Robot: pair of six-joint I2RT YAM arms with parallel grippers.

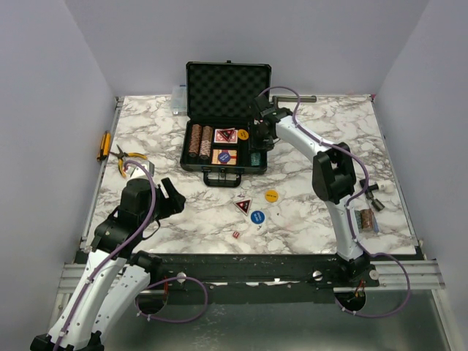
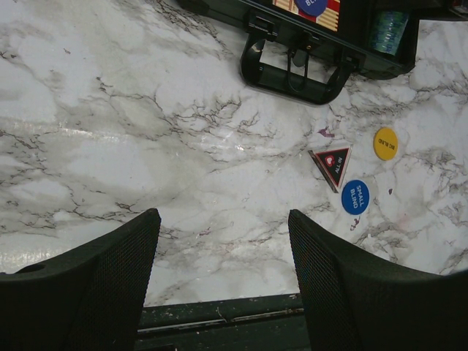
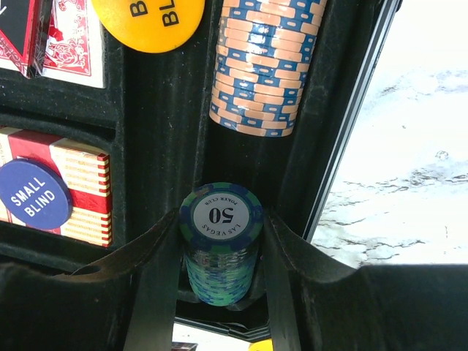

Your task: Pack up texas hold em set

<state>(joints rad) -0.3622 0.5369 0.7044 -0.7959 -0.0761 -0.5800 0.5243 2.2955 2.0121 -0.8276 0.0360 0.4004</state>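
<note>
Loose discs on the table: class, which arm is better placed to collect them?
Left: the left gripper hangs open near the blue disc; the right gripper clasps a teal chip stack in the case.

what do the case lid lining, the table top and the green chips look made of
Lid lining: matte black foam, judging by its egg-crate bumps.
Table top: marble pattern with a glossy sheen; possibly printed laminate rather than stone.
Green chips: smooth plastic or clay composite with a printed centre label; cannot tell which.
</note>
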